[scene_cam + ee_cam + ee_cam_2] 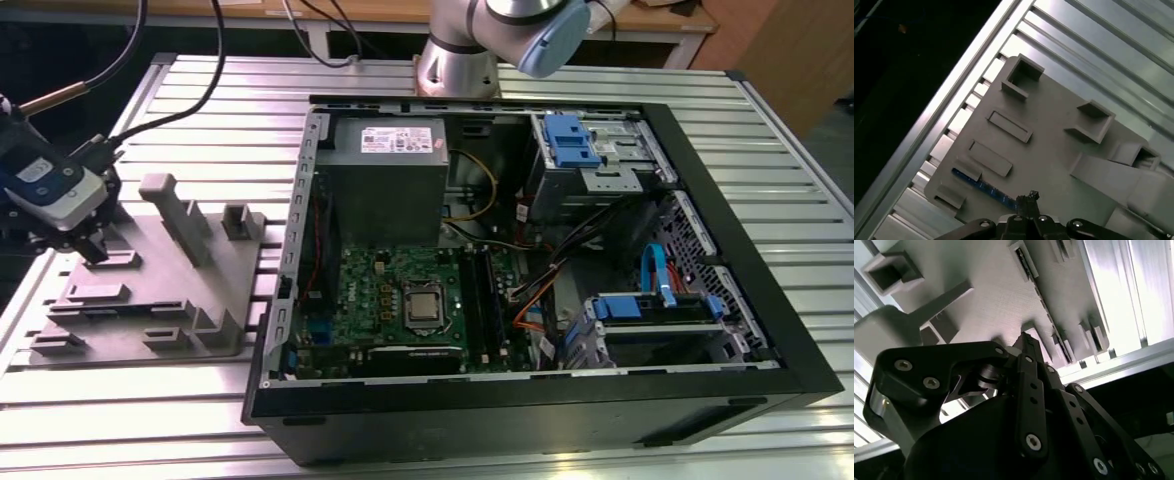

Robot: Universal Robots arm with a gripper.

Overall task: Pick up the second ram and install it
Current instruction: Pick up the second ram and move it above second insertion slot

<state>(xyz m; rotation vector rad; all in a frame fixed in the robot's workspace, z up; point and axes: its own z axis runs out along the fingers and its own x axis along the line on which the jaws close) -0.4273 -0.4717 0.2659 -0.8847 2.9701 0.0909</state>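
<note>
While low over the grey fixture plate [147, 295], end effector [1030, 196] clamped on the second ram [981, 186]

Arm [461, 55]: silver-grey round segments, with a pale blue cap [550, 42] on one joint. Wrist module [47, 188] above the fingers: blue and light grey housing, with black cables [214, 70] leading off it. Gripper [1026, 338]: matte black. Flat linkage bars [1074, 415] sit behind the slim fingers [1028, 352], with bright round screw heads [1034, 441] at the pivots. The outer link has a bare metal edge [874, 407].
</note>
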